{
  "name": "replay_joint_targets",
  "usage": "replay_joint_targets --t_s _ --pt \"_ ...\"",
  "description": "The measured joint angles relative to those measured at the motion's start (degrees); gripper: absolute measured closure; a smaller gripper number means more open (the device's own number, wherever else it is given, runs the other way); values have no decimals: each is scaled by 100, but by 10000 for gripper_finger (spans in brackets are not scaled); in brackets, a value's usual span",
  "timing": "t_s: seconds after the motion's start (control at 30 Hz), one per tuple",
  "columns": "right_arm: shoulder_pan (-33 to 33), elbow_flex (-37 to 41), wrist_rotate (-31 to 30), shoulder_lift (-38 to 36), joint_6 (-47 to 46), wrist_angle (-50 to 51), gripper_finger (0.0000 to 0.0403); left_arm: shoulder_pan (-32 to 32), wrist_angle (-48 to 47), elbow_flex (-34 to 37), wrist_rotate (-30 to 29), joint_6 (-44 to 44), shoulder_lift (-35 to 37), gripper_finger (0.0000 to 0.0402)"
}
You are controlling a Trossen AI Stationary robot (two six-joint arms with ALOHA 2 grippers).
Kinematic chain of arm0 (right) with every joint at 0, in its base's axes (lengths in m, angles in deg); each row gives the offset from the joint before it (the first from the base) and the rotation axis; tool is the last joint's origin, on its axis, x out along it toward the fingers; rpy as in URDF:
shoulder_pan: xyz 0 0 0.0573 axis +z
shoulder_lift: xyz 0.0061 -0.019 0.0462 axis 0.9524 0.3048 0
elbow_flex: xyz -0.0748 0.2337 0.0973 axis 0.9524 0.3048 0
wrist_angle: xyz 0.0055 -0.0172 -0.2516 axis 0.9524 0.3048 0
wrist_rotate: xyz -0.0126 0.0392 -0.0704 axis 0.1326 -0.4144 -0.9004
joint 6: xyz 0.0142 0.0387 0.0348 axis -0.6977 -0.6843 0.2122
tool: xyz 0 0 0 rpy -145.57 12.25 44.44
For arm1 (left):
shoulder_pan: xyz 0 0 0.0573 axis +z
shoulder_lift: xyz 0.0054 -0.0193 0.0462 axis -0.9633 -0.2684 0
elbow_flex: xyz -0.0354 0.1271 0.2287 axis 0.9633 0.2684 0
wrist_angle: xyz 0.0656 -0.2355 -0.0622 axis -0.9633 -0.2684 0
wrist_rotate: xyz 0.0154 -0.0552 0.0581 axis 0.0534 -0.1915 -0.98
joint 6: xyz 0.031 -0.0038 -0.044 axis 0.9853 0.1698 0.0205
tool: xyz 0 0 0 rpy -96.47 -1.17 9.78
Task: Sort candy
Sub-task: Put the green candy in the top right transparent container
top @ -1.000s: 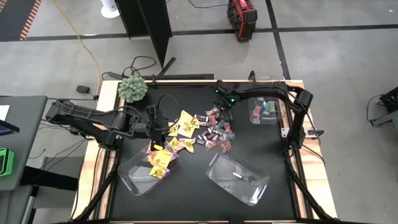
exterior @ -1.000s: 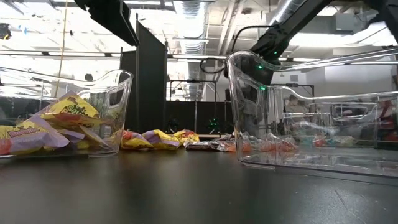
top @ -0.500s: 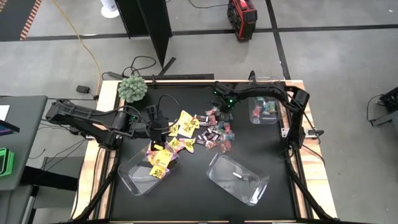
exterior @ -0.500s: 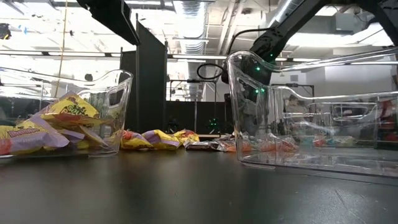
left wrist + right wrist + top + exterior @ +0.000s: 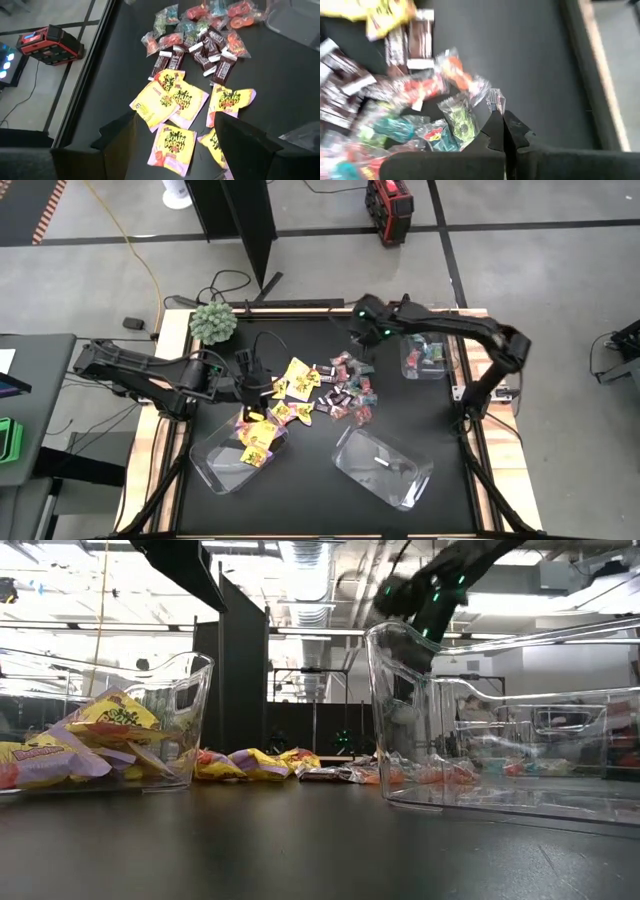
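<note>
- Right wrist view: right claw (image 5: 503, 131) is pinched shut on the clear edge of a teal-and-pink wrapped sweet (image 5: 492, 100), seemingly to lift it from the black bench (image 5: 310, 470).
- Left claw (image 5: 172, 132) hangs spread wide and empty over loose yellow candy packets (image 5: 172, 100), likely its next pick.

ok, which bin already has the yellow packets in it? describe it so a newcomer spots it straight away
Start from the fuzzy green plant at the table's far left corner and come straight toward the near edge, past the left gripper. The clear bin there is the one: yellow packets piled at one end, unlike the near-empty bin beside it.
</note>
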Motion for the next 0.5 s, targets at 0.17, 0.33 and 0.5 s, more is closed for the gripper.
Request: replay_joint_targets --t_s 0.17,0.33,0.5 --pt "-238 -2 -334 -969 -492 146 401 -2 153 192 2 18 0 142" --pt "-856 -4 -1180 -1756 -1414 1057 401 -2 365 448 4 69 -4 142" --pt "-1516 177 -1241 -2204 -2317 1770 401 0 632 600 2 172 -4 142"
